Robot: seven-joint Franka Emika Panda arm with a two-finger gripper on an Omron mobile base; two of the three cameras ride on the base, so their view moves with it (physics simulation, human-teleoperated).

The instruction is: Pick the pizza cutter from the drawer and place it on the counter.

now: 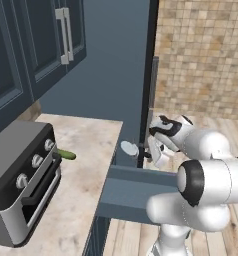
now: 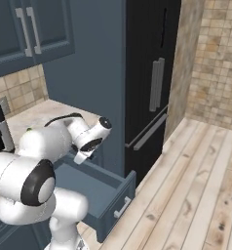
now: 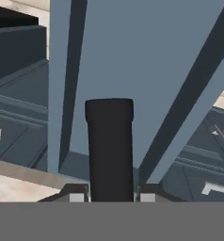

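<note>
Grey toaster oven (image 1: 21,180), green vegetable (image 1: 66,154) beside it, black fridge (image 2: 149,73), plank floor (image 2: 196,185)

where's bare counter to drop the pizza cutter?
Gripper is shut on the pizza cutter, held above the open drawer. Widest bare patch on the counter: between the toaster oven and the counter's right edge by the drawer. Another bare strip runs behind the green vegetable toward the tall blue cabinet. Crowded at the left, by oven and vegetable.
</note>
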